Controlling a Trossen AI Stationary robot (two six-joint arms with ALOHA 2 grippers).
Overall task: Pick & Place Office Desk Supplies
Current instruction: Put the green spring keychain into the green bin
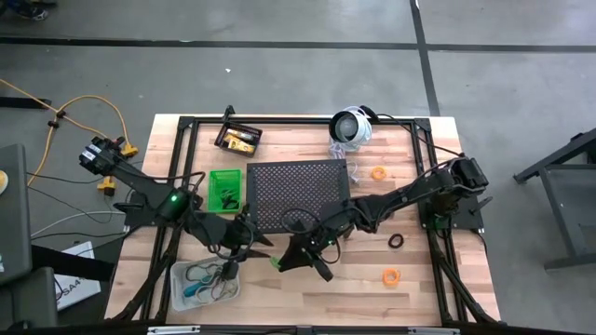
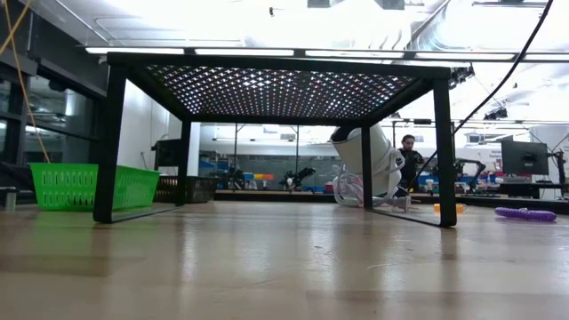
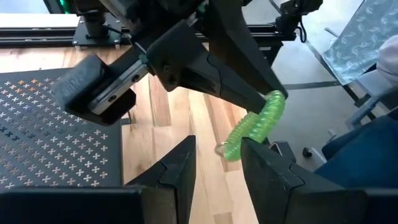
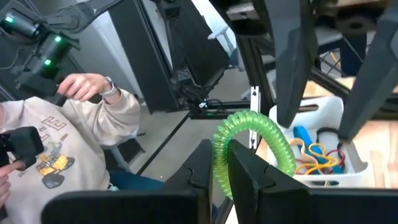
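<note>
A green coiled loop (image 3: 255,127) hangs in the air above the table's near middle, and my right gripper (image 4: 217,158) is shut on it. My left gripper (image 3: 217,146) stands open right in front of it, with the loop's free lower end (image 3: 229,149) between its fingertips. In the high view the two grippers meet in front of the black stand, the left (image 1: 251,244) and the right (image 1: 284,263). The clear bin (image 1: 205,282) with several bands stands at the near left, the green bin (image 1: 224,189) left of the stand, and the black bin (image 1: 238,140) at the far left. My right gripper pinches the green loop's upper end (image 3: 272,99) between its two fingertips, coming nearly level from the table's right. The loop hangs slanting below the fingers, lifted clear of the table. My left gripper: the loop's free end lies close to one finger (image 3: 255,155); I cannot tell whether they touch.
The black perforated stand (image 1: 298,194) fills the table's middle. A white round device (image 1: 351,127) sits behind it. Two orange loops (image 1: 379,173) (image 1: 390,275) and a black loop (image 1: 396,241) lie at the right, and a purple one (image 2: 524,213) shows low. A person (image 4: 56,143) sits beyond the table.
</note>
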